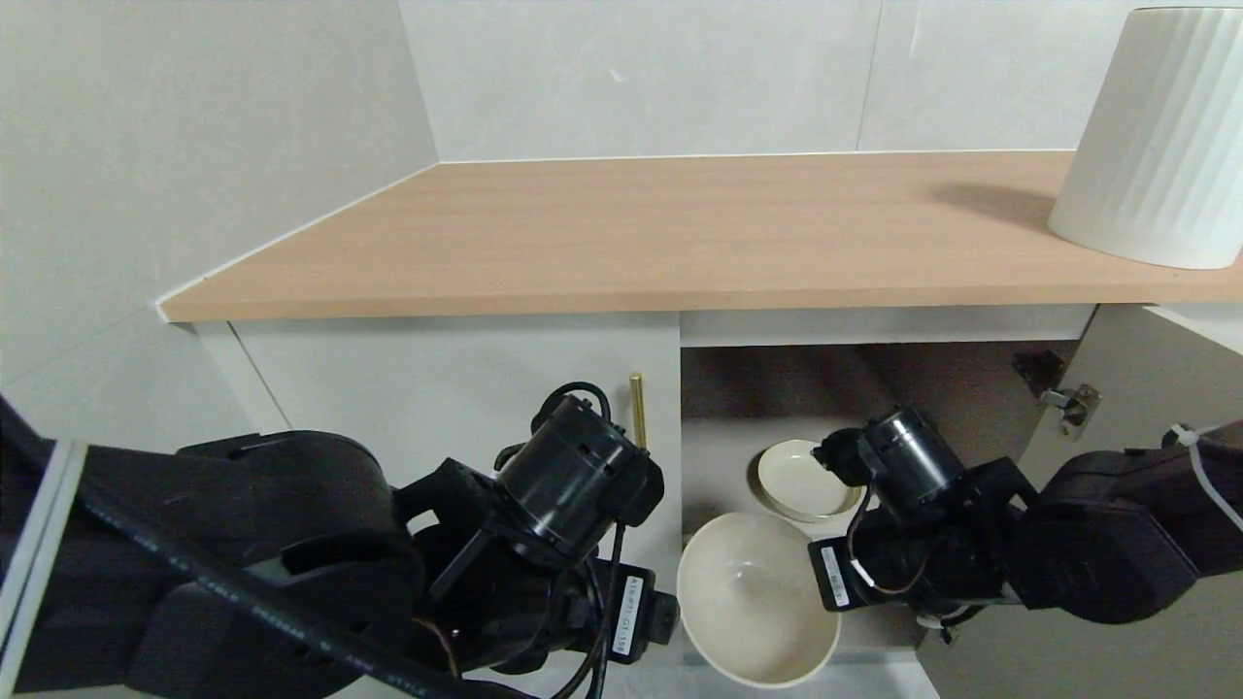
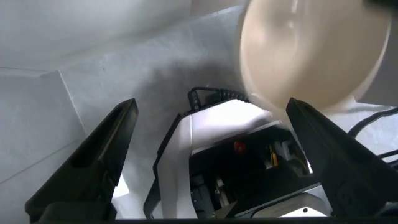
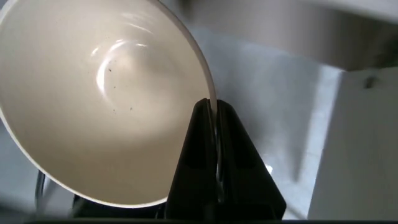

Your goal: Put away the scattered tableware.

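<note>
Nearest, left gripper [image 2: 211, 149]: jaws wide apart, empty, low before the closed left door [image 1: 466, 388]. Hangs just beside the bowl [image 1: 757, 602]. Could knock it from the side with any careless lift.

Next, right gripper [image 3: 215, 143]: clamped on the bowl's rim at one side only. Holds it tilted, hollow facing up and outward, at the mouth of the open cupboard [image 1: 874, 369]. Amounts to a thin pinch on a smooth glazed edge. Likely to let the bowl swivel or slip out under its own weight with any jerk. Also risks clipping the cupboard's lower edge or the centre post on the way in, given so wide a load carried so low.

Deeper inside, a small dish [image 1: 801, 479] on the cupboard floor. Could be chipped by a hard or off-centre landing of the bowl, or shoved toward the back wall.

To the right, open door [image 1: 1126, 408], close to the right arm and liable to be nudged.

Farthest, desk [image 1: 631, 233] above, bearing a white ribbed vessel [image 1: 1156, 136] at its right end, well apart from all this.
</note>
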### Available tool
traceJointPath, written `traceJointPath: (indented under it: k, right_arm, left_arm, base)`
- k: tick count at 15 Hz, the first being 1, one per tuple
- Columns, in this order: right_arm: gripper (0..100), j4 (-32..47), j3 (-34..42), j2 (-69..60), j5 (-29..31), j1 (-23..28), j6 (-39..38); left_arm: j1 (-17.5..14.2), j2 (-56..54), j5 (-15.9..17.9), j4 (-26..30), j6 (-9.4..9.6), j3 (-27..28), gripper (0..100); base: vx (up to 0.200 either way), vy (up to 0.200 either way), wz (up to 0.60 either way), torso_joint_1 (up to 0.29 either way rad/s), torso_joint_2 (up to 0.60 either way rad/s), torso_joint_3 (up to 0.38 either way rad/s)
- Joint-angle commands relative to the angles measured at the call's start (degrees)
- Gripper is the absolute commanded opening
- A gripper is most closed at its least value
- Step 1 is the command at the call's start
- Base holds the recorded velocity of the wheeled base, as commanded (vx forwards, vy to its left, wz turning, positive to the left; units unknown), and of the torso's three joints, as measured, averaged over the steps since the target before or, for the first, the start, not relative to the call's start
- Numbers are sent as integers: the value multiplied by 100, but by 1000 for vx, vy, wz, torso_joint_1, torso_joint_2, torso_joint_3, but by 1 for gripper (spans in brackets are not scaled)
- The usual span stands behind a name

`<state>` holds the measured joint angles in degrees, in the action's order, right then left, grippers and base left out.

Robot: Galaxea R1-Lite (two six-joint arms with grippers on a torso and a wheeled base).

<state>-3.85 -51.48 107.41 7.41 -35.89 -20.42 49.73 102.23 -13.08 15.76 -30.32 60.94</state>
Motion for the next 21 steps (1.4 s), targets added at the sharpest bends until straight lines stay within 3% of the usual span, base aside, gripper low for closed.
traceJointPath:
  k: [1,4,7,21]
  right_arm:
    - [0,-142,-55,175,32,346,-24]
    - [0,-1584,94,623,305,583,-428]
    - [0,-2251,24,1019,551,706,-797]
    - [0,-2260,-609,1511,577,1585,-1096]
  left_arm:
    - [2,-45,-2,-3,0,-3,100]
    - [-24,-63,-2,-3,0,-3,100]
    - [-42,-54,-2,-3,0,-3,100]
    - [-42,-45,-2,-3,0,-3,100]
  base:
    - [0,0,0,0,0,0]
    - [0,0,0,0,0,0]
    - [0,0,0,0,0,0]
    - [0,0,0,0,0,0]
